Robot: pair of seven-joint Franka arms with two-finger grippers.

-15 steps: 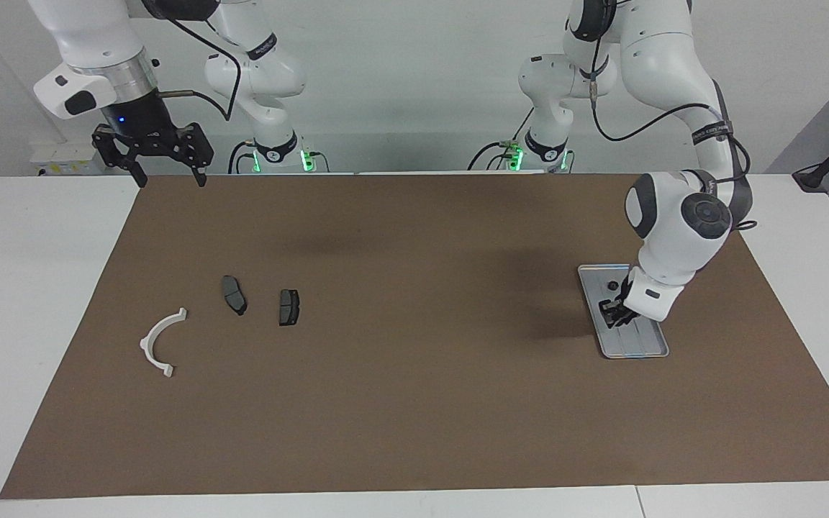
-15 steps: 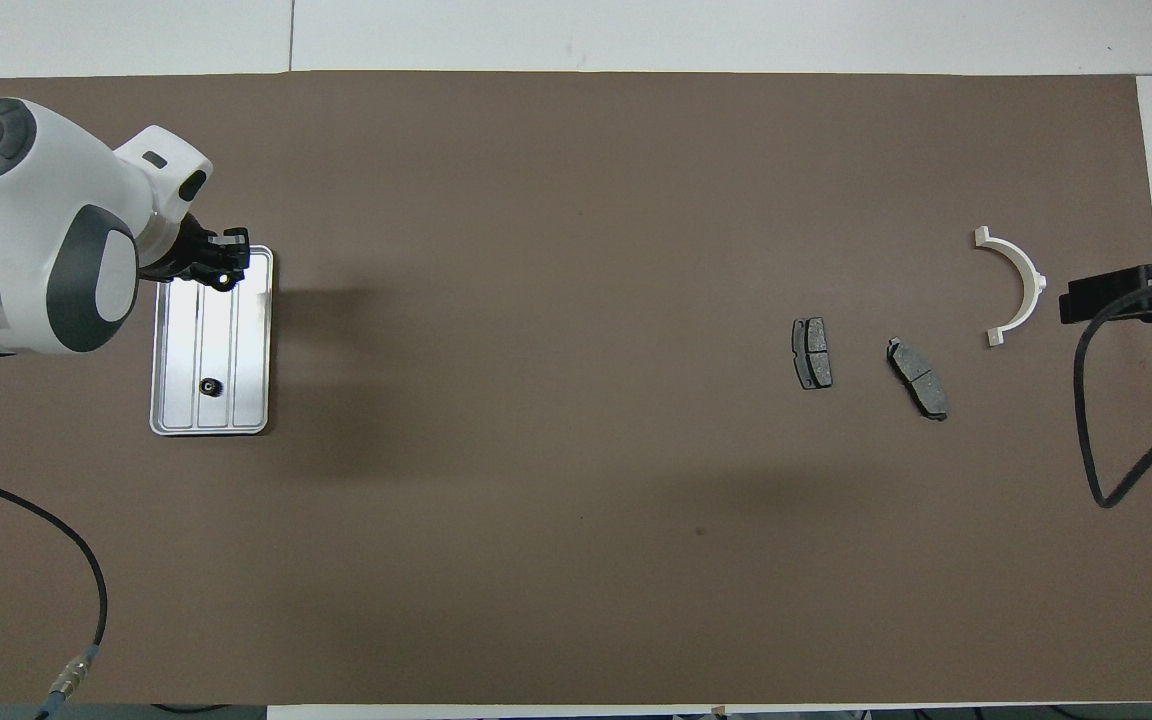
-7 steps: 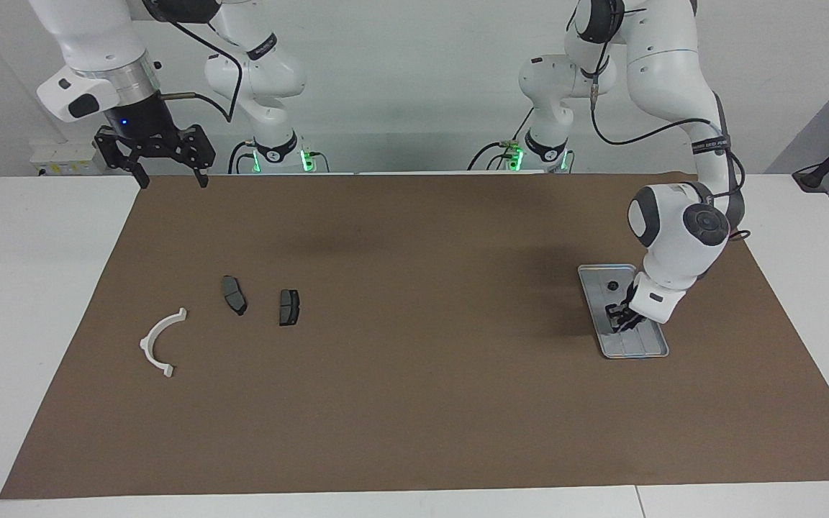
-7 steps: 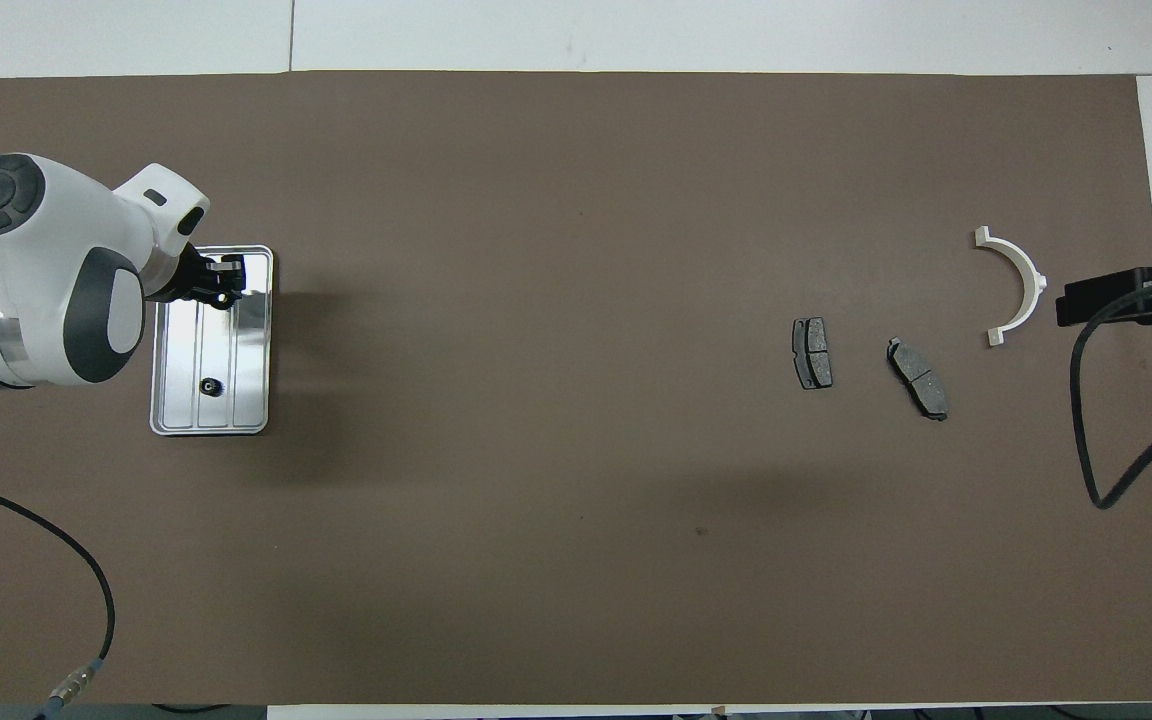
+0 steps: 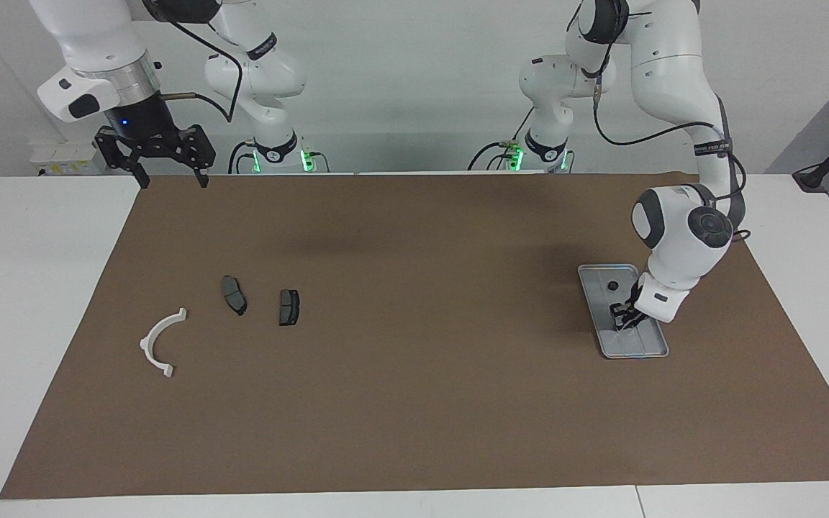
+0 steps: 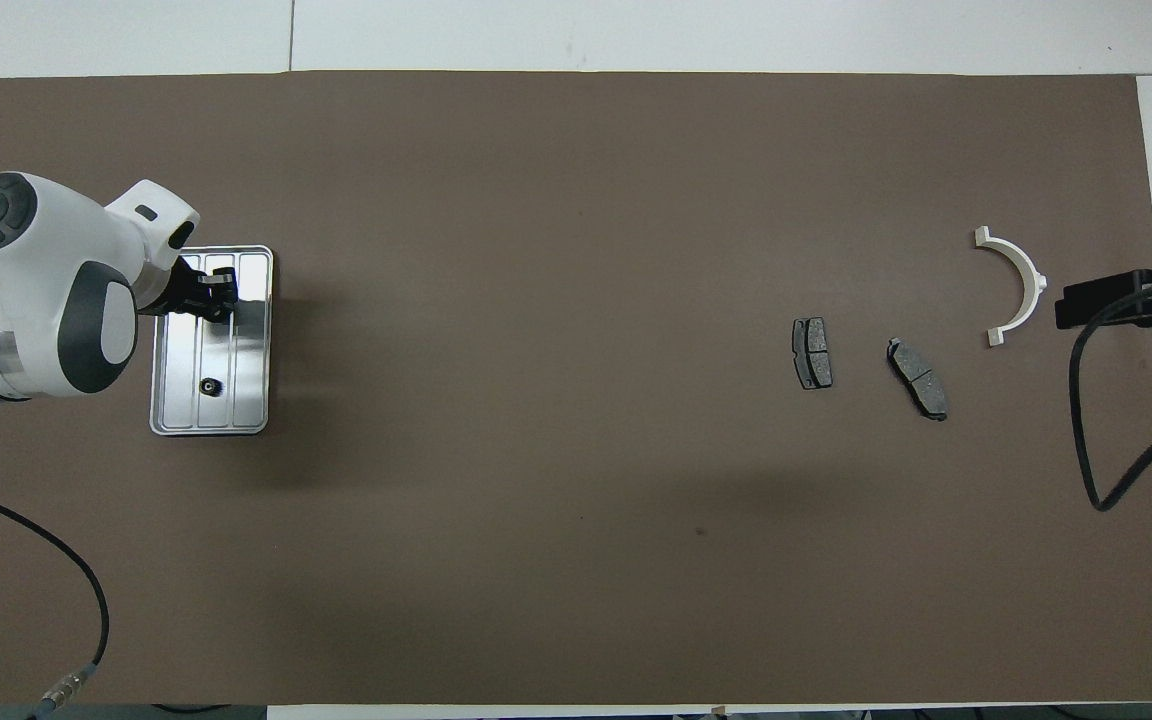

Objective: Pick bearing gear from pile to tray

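Right gripper [image 5: 167, 167] waits, raised over brown mat's [image 5: 414, 403] corner near its base, jaws wide apart, empty. White half-ring bracket [image 5: 160, 342], two brake pads [image 5: 234, 294] [image 5: 288, 307] on mat. Small black gear [image 5: 612, 286] in tray [image 5: 596, 316]. Left gripper [image 5: 620, 316] low over tray; jaw state, contents: cannot tell.

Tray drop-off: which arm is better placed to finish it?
Left. The left gripper is low over the tray, near the small black ring lying in it. The right gripper waits raised at the mat's other end.
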